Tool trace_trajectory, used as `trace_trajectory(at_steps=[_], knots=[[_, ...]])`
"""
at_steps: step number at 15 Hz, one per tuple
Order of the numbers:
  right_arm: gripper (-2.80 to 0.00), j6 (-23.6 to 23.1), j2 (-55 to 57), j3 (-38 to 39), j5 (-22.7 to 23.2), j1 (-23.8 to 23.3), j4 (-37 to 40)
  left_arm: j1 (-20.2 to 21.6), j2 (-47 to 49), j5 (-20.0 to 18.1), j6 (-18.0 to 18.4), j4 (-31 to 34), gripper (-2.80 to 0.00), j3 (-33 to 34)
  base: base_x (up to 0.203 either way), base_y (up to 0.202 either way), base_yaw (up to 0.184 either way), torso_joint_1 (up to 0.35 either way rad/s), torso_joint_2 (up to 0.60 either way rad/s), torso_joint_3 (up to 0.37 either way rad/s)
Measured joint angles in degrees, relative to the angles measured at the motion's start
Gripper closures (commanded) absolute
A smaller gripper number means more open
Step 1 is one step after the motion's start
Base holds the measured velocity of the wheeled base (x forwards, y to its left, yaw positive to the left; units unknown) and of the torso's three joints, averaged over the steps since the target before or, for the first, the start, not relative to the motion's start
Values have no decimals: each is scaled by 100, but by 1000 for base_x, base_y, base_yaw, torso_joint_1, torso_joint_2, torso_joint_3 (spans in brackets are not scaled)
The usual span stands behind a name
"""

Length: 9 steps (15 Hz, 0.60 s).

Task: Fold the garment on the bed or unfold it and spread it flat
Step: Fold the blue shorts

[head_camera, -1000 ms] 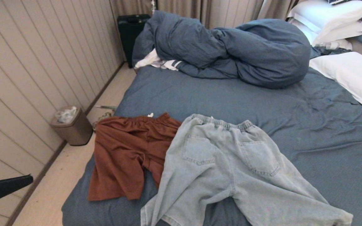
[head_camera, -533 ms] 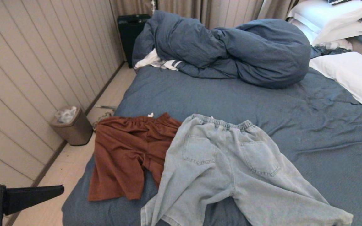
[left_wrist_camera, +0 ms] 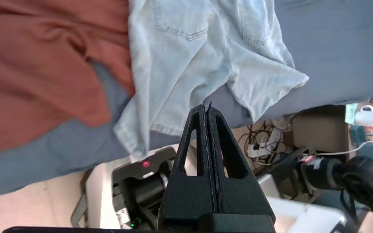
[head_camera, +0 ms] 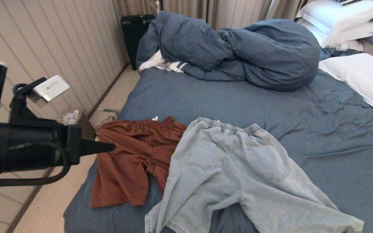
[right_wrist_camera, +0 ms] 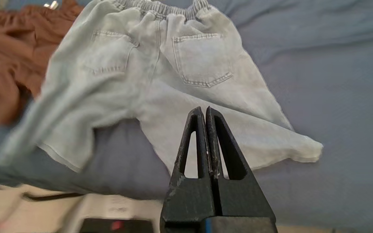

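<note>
Since a second ago my left gripper (head_camera: 110, 147) has moved in beside the rust shorts (head_camera: 131, 160), fingers pressed together, level

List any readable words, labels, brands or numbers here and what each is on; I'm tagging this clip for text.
No text can be read anywhere.
The silver module on the left arm carries small dark print, too small to read.
The light denim shorts, rust shorts and bed show no lettering.

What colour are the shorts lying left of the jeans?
Rust brown shorts, clearest in the head view.
</note>
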Motion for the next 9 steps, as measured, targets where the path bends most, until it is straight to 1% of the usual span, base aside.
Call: trace_trajectory(at_steps=[3,6,9], knots=[[0,438,2182,-1233,29,-17,-405,-233,671,207,-102,-283,0,-558,0,0,0,0,0,0],[0,981,4296,-2671,48,-26,-615,-324,1463,469,-117,-444,0,-1240,0,0,0,0,0,0],[0,1351,5964,-3811,65,-11,-730,-366,2277,503,-125,-542,0,-1852,0,0,0,0,0,0]])
